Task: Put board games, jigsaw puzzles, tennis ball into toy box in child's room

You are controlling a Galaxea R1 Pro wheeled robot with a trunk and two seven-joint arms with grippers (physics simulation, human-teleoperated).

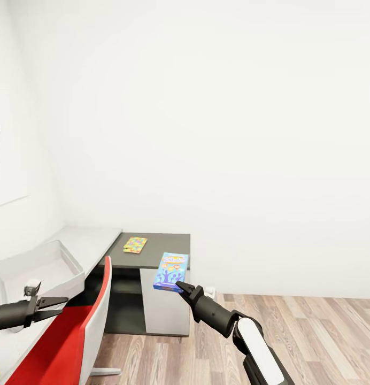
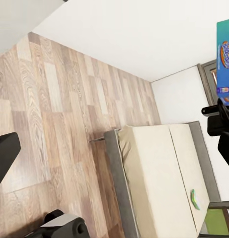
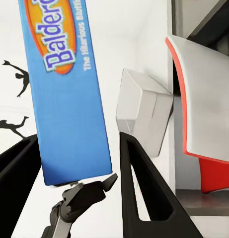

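Holding a blue board game (image 1: 171, 272) upright, your right pincer (image 1: 183, 289) pinches the box by its lower edge, in the air in front of the dark grey cabinet (image 1: 158, 251). From the right wrist camera the box (image 3: 67, 89) stands between the two black fingers (image 3: 139, 188), lettering "Balder…" readable on its face.

Your left pincer (image 1: 59, 306) hangs low at the left, fingers spread with a visible gap, nothing between them. It sits just in front of the toy box (image 1: 43, 264), which rests on the light tabletop (image 1: 91, 238) against the left wall.

One jigsaw puzzle (image 1: 135, 245) lies flat on the cabinet top, near the tabletop's end and well apart from the toy box.

Red chair (image 1: 81, 326) stands between the two arms, its back toward the cabinet.

Left wrist camera looks over the wood floor (image 2: 49, 114) to the bed (image 2: 164, 183); a small green flat thing (image 2: 194, 199) lies on the mattress, too small to identify.
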